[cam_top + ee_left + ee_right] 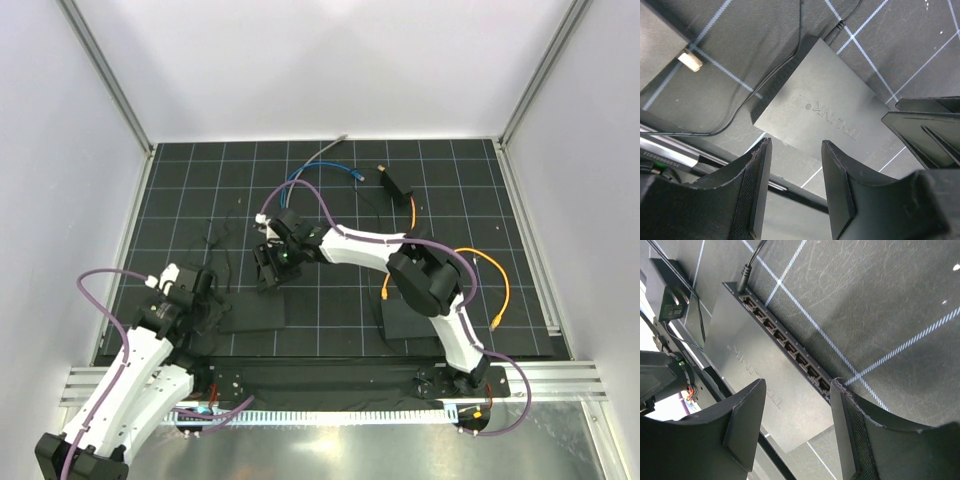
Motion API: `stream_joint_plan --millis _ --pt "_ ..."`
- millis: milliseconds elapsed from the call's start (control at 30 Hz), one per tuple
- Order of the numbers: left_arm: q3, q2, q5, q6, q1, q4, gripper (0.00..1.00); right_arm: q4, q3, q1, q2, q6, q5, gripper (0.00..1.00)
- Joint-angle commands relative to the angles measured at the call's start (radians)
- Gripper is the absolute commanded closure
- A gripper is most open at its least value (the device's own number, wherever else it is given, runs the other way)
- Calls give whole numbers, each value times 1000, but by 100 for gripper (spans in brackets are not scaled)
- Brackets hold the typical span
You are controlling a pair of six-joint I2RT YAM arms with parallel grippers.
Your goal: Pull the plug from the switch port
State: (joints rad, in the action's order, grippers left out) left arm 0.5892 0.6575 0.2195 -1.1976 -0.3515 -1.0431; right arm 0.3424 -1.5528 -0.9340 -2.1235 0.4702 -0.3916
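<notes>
The left gripper (796, 150) and right gripper (796, 386) are seen spread and unladen near the switch (750, 370); its port row (785, 342) is cut off by a finger (865, 440).

The switch (825, 105) lies on the mat (190, 200), left of the looped cable (504, 285)

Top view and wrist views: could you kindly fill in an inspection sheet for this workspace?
Surface: black gridded table, two flat boxes on it.
Job's things: switch between the grippers, visible ports empty; orange cable lies apart, right.
Clutter: small black block.
Grippers: left gripper and right gripper open, holding nothing.
Cables: blue cable, grey cable at back; black lead in switch.
Surroundings: white walls, metal frame.
</notes>
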Motion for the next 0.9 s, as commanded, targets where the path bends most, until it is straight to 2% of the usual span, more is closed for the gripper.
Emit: stream_joint_plan --millis 0,133,267,467,700,867 --pt "-8 22 -3 -13 2 61 52 -31 -50 4 -15 5 -36 39" --pt "-41 56 -40 -19 2 101 55 -7 -82 4 -49 -18 -39 39" --pt "-77 82 -49 -46 3 123 68 -6 -125 4 -88 -16 -76 40" --pt "-83 91 -51 -69 3 103 78 -74 -15 4 -27 21 -63 43" --pt "-37 37 23 -50 3 29 79 -178 181 4 57 68 -47 44" --pt "0 30 55 -28 2 -3 78 -186 159 4 54 74 -58 43"
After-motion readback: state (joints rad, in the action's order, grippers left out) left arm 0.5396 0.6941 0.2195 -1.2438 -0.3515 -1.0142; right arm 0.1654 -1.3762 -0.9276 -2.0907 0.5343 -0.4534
